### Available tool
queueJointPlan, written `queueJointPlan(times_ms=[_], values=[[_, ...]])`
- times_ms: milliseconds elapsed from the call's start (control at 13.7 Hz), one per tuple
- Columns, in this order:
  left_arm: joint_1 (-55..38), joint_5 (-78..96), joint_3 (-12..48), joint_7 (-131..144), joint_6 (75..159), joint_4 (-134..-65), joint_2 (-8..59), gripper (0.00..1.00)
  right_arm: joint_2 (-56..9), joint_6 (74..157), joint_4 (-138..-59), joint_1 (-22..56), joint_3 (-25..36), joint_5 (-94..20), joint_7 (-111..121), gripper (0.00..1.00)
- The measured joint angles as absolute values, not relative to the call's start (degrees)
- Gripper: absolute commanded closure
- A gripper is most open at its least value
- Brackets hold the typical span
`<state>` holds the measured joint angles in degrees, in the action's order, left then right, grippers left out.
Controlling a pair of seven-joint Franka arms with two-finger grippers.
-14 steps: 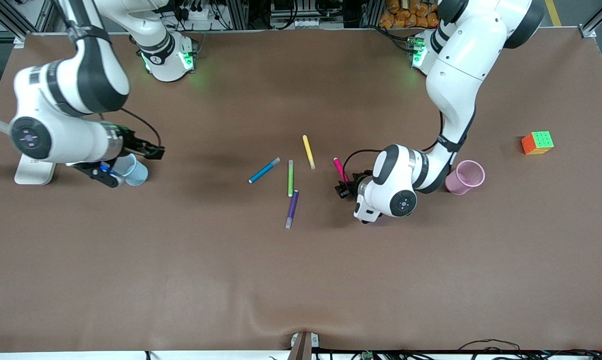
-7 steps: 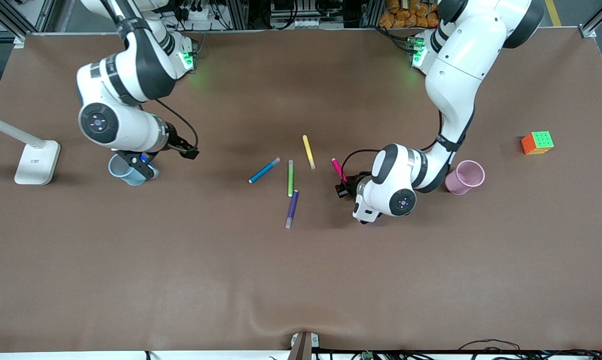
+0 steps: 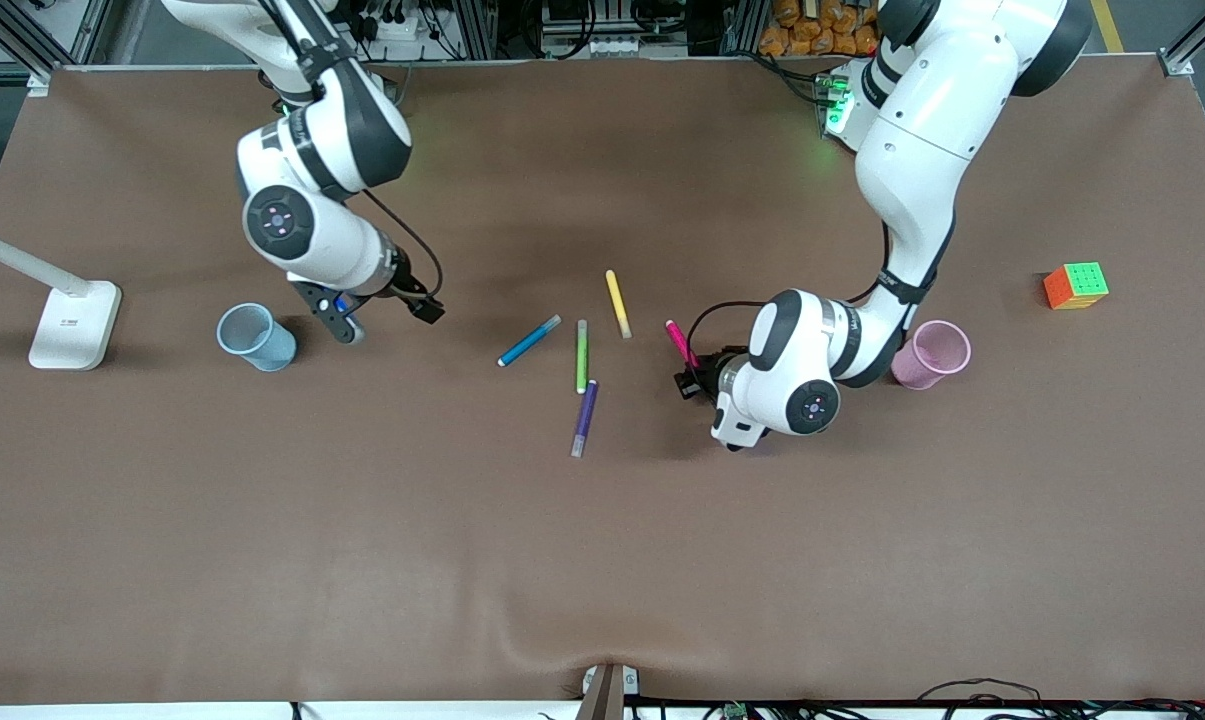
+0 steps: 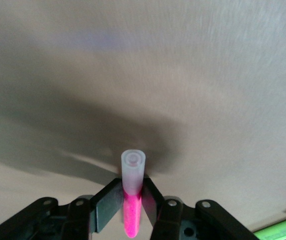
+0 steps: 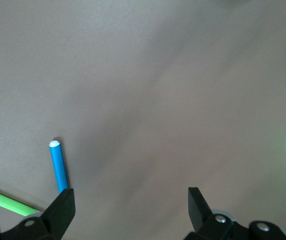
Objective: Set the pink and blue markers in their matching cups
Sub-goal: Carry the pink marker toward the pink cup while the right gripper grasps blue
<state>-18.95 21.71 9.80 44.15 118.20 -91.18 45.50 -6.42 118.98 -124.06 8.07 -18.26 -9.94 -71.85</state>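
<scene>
Right claw [image 3: 347,325], jaws spread and empty, has swung away from the pale blue cup [image 3: 253,336] toward the blue marker [image 3: 528,341], which lies ahead of it on the table [image 3: 602,560]. Left claw [image 4: 131,210] has just clenched on the pink marker [image 4: 132,192], well away from the pink cup [image 3: 930,354]. Neither marker is cupped yet.

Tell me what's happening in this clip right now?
Two arms are sorting pens into cups. The left gripper is shut on the pink pen, well away from the pink cup. The right gripper is open, over bare table between the blue cup and the blue pen, which lies untouched among the green pen, purple pen and yellow pen. Both cups are empty so far.
</scene>
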Motion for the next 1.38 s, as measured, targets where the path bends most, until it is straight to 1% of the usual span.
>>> queueJointPlan(times_ms=[146, 437, 655, 801, 1019, 1238, 1383], values=[[-18.01, 21.7, 9.55, 44.15, 117.31, -90.64, 44.14, 1.0, -6.42, 122.84, -125.57, 8.07, -19.67, -10.04, -74.66, 0.0], [-15.48, 21.48, 9.07, 44.15, 114.98, -90.04, 38.85, 1.0, -7.12, 130.86, -128.7, 8.53, -23.93, -10.07, -81.7, 0.0], [-13.35, 21.04, 8.73, 44.06, 112.41, -88.88, 35.25, 1.0, -8.91, 137.24, -130.49, 10.37, -24.32, -10.1, -84.81, 0.0], [-12.98, 16.81, 8.48, 43.91, 110.13, -86.8, 33.86, 1.0, -10.87, 141.89, -131.55, 12.1, -24.36, -10.1, -87.48, 0.0], [-13.1, 10.3, 8.54, 43.5, 109.38, -84.45, 31.19, 1.0, -14.17, 146.18, -131.79, 14.27, -24.37, -10.11, -89.57, 0.0], [-12.02, 9.08, 8.34, 36.37, 108.98, -83.88, 26.12, 1.0, -17.35, 151.6, -131.82, 16.43, -24.37, -10.11, -93.49, 0.0], [-9.09, 9.03, 8.29, 31.27, 106.95, -83.79, 21.95, 1.0, -18.75, 153.03, -131.81, 17.15, -24.37, -10.11, -94.46, 0.0]])
